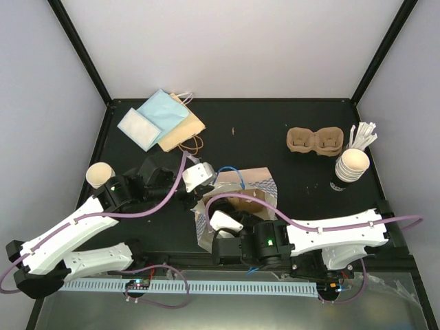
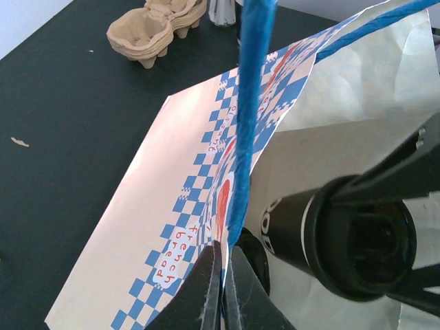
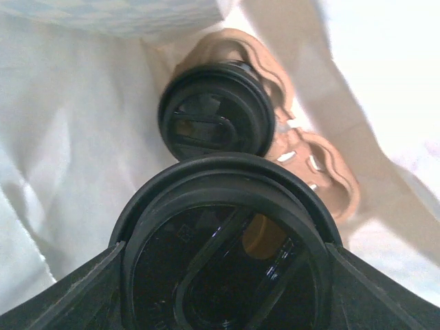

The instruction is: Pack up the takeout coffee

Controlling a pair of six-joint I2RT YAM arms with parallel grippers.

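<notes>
Bag [image 1: 265, 184] is sitting mid-worktop, mouth open. The left gripper [image 2: 222, 269] has its jaws pinched tight on the bag's rim at the base of the blue handle [image 2: 246, 124], which arches up loose.

The right gripper [image 3: 227, 297] is down inside the bag, jaws wide around a lidded cup [image 3: 227, 254], one finger pressed against each side of the black lid. At 12 o'clock from that one there's a second lidded cup [image 3: 216, 120], already seated in the pulp tray [image 3: 323, 168] on the bag floor.

Out on the worktop [image 1: 275, 113]: spare trays [image 1: 315, 141] at about 1 o'clock, a stack of cups [image 1: 352, 165] with stir sticks [image 1: 364, 133] towards 3, and a lone cup [image 1: 100, 173] at 9.
</notes>
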